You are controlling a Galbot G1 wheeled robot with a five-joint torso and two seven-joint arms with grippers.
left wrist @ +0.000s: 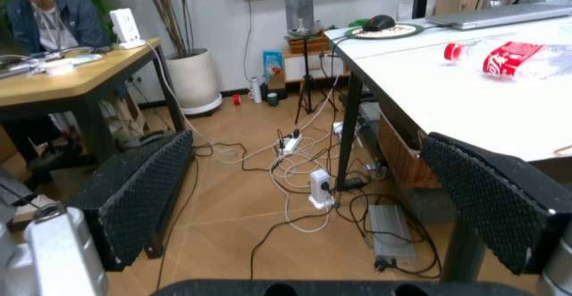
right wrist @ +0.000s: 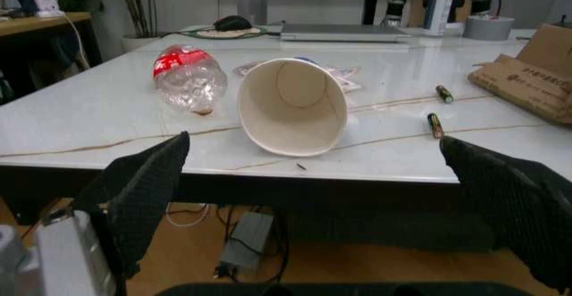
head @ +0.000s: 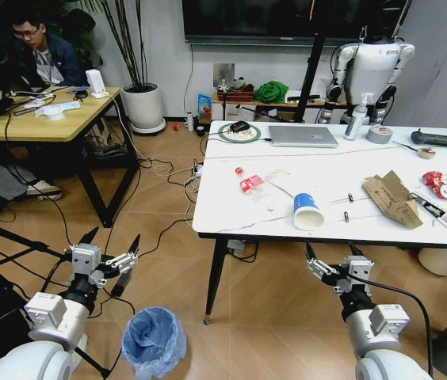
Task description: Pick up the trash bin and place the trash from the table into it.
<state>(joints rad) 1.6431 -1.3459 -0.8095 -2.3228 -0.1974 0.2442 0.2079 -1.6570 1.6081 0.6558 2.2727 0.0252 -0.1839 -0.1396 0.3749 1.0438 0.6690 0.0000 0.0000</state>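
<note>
The trash bin (head: 154, 340), lined with a crinkly light-blue bag, stands on the floor between my arms, nearer my left one. My left gripper (head: 111, 237) hangs open above and left of it, holding nothing. My right gripper (head: 332, 252) is open below the front edge of the marble table (head: 231, 215). On the table lie a blue-and-white paper cup (head: 307, 210) on its side, a crushed bottle (head: 247, 182) with a red label, torn cardboard (head: 392, 198) and red wrappers (head: 433, 184). In the right wrist view the cup (right wrist: 295, 105) faces mouth-first between the open fingers (right wrist: 143, 182), with the bottle (right wrist: 189, 75) beside it.
A laptop (head: 303, 136), tape roll (head: 379, 134) and spray bottle (head: 357, 117) sit at the table's far side. Two batteries (right wrist: 435, 125) lie near the cup. Cables and a power strip (left wrist: 320, 187) trail across the floor by the table leg. A wooden desk (head: 45, 119) stands at the left.
</note>
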